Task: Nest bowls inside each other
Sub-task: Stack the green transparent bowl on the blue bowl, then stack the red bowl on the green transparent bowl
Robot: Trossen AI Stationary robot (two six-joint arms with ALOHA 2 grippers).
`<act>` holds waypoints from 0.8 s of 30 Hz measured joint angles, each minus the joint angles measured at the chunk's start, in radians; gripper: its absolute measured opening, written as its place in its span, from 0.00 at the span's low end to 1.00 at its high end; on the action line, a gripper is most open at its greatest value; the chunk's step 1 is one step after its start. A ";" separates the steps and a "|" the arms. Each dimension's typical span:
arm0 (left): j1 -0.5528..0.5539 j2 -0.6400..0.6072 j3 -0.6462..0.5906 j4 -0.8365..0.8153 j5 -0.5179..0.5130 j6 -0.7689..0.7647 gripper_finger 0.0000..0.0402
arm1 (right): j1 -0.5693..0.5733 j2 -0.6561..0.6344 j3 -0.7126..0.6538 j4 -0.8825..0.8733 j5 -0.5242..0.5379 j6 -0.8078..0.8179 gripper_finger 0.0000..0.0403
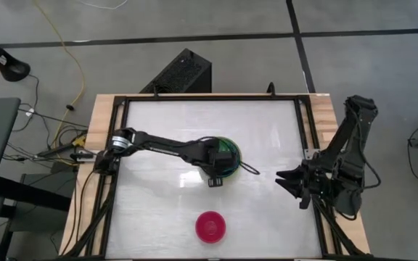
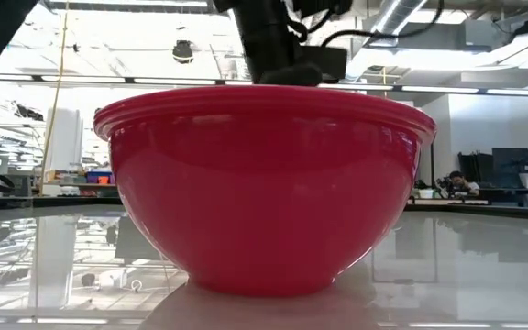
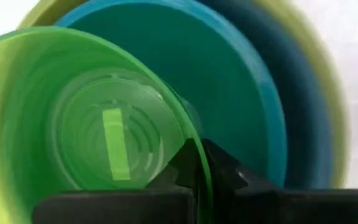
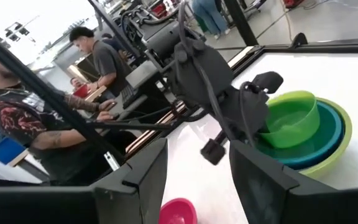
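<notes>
Pink fills my table-level camera: the magenta bowl (image 2: 264, 188) sits closest to that lens, alone on the white table (image 1: 158, 210) at about six o'clock in the overhead view, well apart from everything else.

Near the table's centre, my left gripper (image 3: 197, 168) has its fingers pinched together on the rim of the lime green bowl (image 4: 289, 118), which hangs tilted over the stack with its lower edge inside the teal bowl (image 3: 241, 93). The teal one sits inside the light blue bowl (image 4: 328, 144), and that inside the olive-green bowl (image 4: 345, 134). I judge the step in hand to be seating the lime bowl in the stack. Next I need to level it, lower it until it rests flat, and let go of the rim; the magenta bowl remains to be fetched afterwards.

My right gripper (image 1: 287, 180) waits at three o'clock, fingers apart, holding nothing.

I can read no brand, label or writing anywhere on the bowls or the table.
</notes>
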 joint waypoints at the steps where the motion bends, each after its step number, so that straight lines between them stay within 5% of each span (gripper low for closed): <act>1: -0.004 0.012 0.017 -0.025 -0.023 -0.015 0.00 | 0.006 0.000 0.000 0.000 0.000 -0.001 0.51; 7: -0.009 0.030 0.036 -0.021 0.031 -0.034 0.11 | 0.044 0.000 0.000 -0.068 0.015 0.057 0.51; 18: 0.035 -0.063 0.037 0.106 0.196 -0.151 0.49 | 0.103 0.001 0.000 -0.225 0.066 0.223 0.51; 24: 0.050 -0.163 0.014 0.075 0.289 -0.172 0.55 | 0.117 0.001 -0.049 -0.298 0.073 0.364 0.51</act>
